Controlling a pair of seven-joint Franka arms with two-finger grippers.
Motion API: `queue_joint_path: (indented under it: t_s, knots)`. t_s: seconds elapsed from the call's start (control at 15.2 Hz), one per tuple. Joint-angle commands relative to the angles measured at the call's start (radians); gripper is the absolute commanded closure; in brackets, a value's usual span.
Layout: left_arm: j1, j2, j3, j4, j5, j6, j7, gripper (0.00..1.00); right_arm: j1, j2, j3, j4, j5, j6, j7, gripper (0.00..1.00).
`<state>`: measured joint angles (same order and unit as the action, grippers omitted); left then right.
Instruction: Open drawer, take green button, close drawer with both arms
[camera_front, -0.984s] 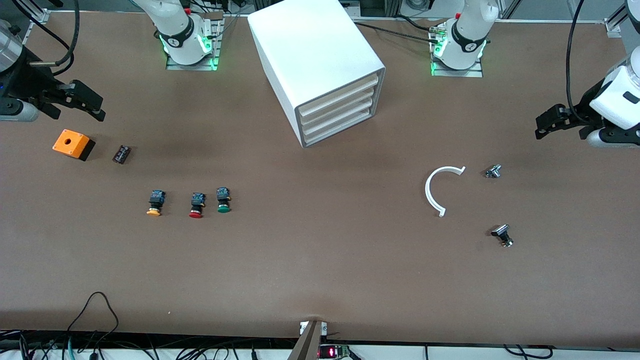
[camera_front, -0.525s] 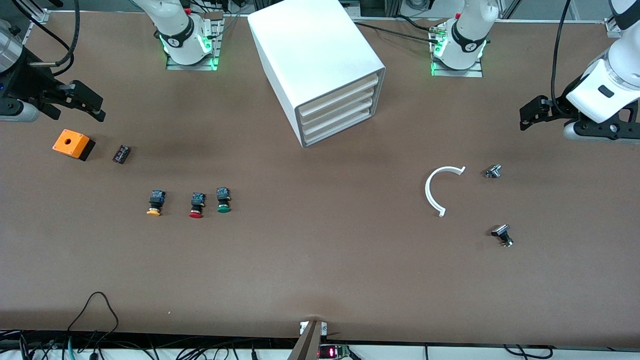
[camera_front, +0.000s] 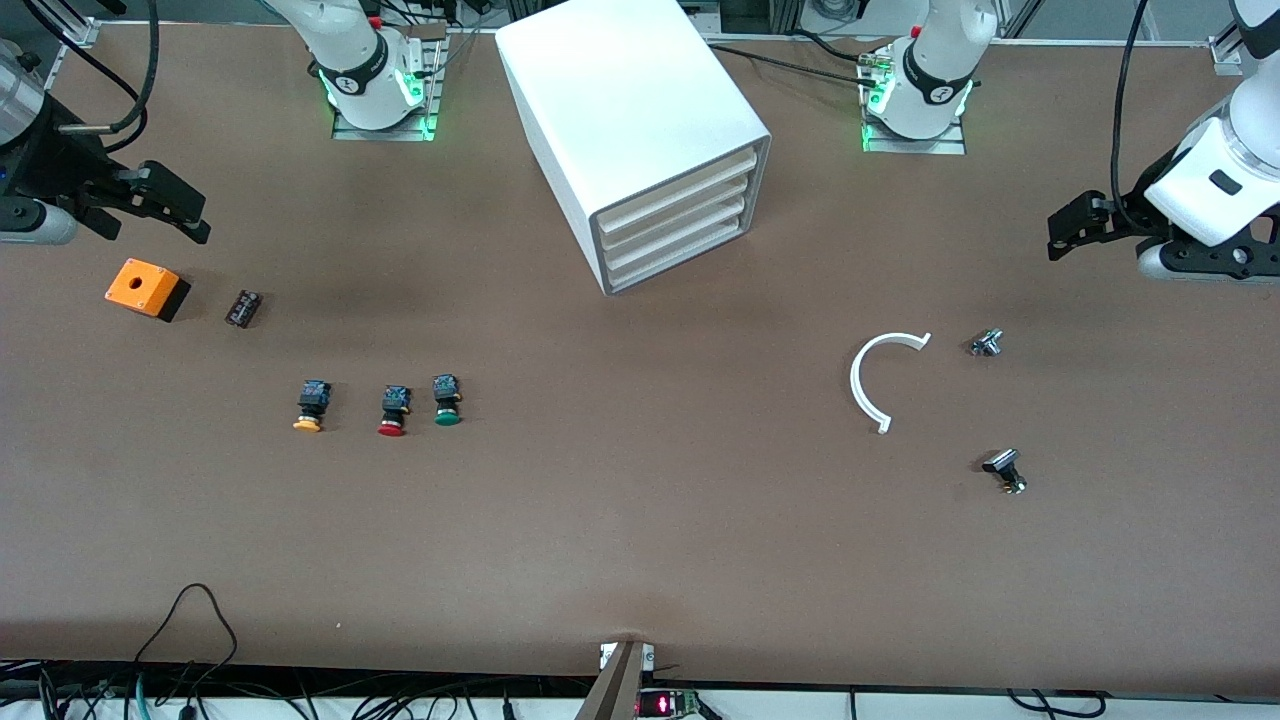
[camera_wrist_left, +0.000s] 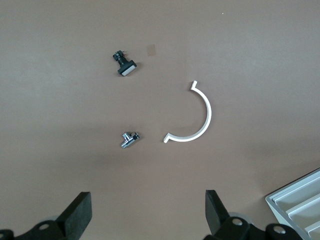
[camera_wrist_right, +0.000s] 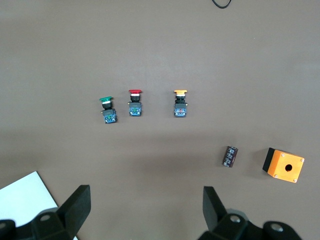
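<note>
The white four-drawer cabinet (camera_front: 640, 120) stands at the table's middle near the robot bases. All its cream-fronted drawers (camera_front: 680, 225) are shut. The green button (camera_front: 447, 400) lies on the table, nearer the front camera than the cabinet, toward the right arm's end; it also shows in the right wrist view (camera_wrist_right: 107, 109). My right gripper (camera_front: 175, 205) is open and empty, in the air beside the orange box. My left gripper (camera_front: 1075, 228) is open and empty, in the air at the left arm's end. Both grippers are far from the cabinet.
A red button (camera_front: 393, 411) and a yellow button (camera_front: 310, 407) lie beside the green one. An orange box (camera_front: 147, 288) and a dark cylinder (camera_front: 243, 308) lie under my right gripper's area. A white curved piece (camera_front: 913, 341) and two small metal parts (camera_front: 986, 343) (camera_front: 1004, 470) lie toward the left arm's end.
My left arm has swung its gripper a little toward the cabinet and the robot bases. The right arm and all objects have not moved.
</note>
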<state>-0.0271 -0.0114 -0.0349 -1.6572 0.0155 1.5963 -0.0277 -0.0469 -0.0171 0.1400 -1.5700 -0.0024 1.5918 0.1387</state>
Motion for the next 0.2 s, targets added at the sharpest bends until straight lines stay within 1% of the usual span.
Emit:
queue_joint_path:
  t_s: [0.0,0.13]
  knots:
    - [0.003,-0.007,-0.005,0.011,-0.009,-0.018,0.008,0.00,-0.014,0.011,0.009,0.033,-0.001,-0.009,-0.024,0.01]
    - [0.003,-0.007,-0.007,0.011,-0.009,-0.018,0.006,0.00,-0.016,0.013,0.007,0.038,0.001,-0.010,-0.022,0.01]
